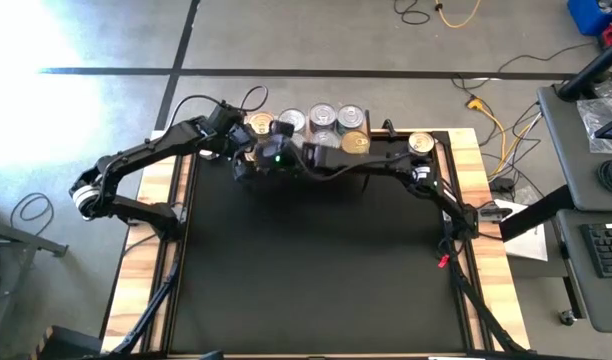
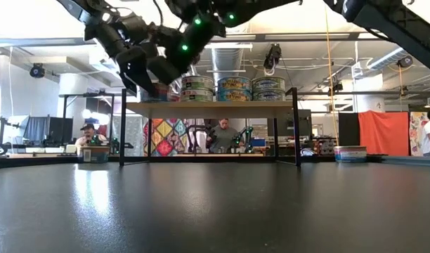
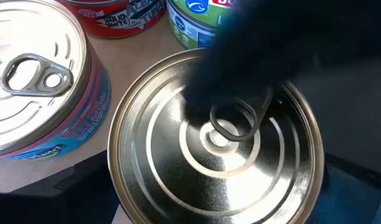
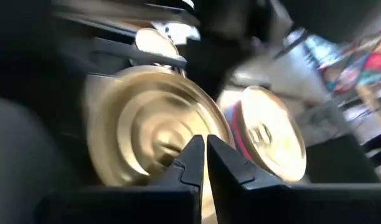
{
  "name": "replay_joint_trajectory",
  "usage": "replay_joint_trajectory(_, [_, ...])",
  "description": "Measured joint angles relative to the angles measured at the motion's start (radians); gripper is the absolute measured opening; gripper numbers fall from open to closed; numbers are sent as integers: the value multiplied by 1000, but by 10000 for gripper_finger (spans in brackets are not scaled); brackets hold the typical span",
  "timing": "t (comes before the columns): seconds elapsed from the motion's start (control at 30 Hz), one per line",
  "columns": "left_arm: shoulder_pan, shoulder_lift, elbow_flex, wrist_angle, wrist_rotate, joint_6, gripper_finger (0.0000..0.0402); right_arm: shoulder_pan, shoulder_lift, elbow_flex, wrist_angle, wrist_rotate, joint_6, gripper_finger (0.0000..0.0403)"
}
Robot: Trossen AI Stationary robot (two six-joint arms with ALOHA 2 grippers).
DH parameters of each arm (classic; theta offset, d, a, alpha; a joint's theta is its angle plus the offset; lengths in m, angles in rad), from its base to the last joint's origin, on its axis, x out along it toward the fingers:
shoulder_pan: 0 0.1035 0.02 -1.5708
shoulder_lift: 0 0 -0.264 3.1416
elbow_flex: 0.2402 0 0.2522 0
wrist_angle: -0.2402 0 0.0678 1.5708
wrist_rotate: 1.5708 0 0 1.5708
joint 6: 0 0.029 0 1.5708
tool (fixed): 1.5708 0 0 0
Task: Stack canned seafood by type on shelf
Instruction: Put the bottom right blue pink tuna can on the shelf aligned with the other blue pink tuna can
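The shelf point(image 2: 208, 107) carries several tins point(image 1: 323, 116) in stacks. One gold-lidded tin point(image 3: 215, 143) with a pull ring fills the left wrist view at the shelf's left end point(image 1: 258, 124), beside a silver-lidded tin point(image 3: 35, 81). My left gripper point(image 1: 236, 140) is over that end, around the gold tin. My right gripper point(image 4: 204, 149) has reached across from the right. It is shut, with its tips just above the same gold lid point(image 4: 153, 124). Another tin point(image 1: 420, 143) stands alone on the table's right side. My left gripper comes at the gold-lidded tin from above, pointing down. Dark blurred finger shapes point(image 3: 355, 180) flank the tin's side wall point(image 3: 116, 186), and the exact place of contact is hidden by the tin. My right gripper's shut tips hang over the lid near the pull ring point(image 3: 234, 121); I cannot tell whether they touch it.
Both arms crowd together at the shelf's left end point(image 2: 159, 60). The black mat point(image 1: 316, 260) stretches toward the near edge. Wooden planks point(image 1: 476, 170) border the table. People sit in the room beyond point(image 2: 222, 133).
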Motion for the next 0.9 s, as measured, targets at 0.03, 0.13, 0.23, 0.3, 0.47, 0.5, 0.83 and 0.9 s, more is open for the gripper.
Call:
replay_joint_trajectory(0.03, [0, 0, 0, 0, -1, 0, 398, 14, 4, -1, 16, 29, -30, 13])
replay_joint_trajectory(0.13, [0, 0, -1, 2, -14, -1, 398, 58, 4, -1, 73, 104, -103, 13])
replay_joint_trajectory(0.23, [0, -1, -1, 3, -21, 0, 398, 85, -1, 1, 102, 135, -139, 13])
replay_joint_trajectory(0.3, [0, -1, -1, 3, -22, 1, 398, 94, 0, -1, 97, 189, -148, 13])
replay_joint_trajectory(0.47, [-4, -2, -2, -10, -21, 50, 398, 96, 41, -9, 109, 318, -157, 13])
replay_joint_trajectory(0.5, [-5, -2, -2, -11, -21, 55, 398, 96, 52, -9, 133, 308, -168, 13])
replay_joint_trajectory(0.83, [-7, -2, -1, -30, -39, 83, 398, 106, 106, 0, 223, 341, -260, 13])
replay_joint_trajectory(0.9, [-7, -4, -1, -38, -39, 75, 399, 106, 107, 1, 208, 338, -260, 13])
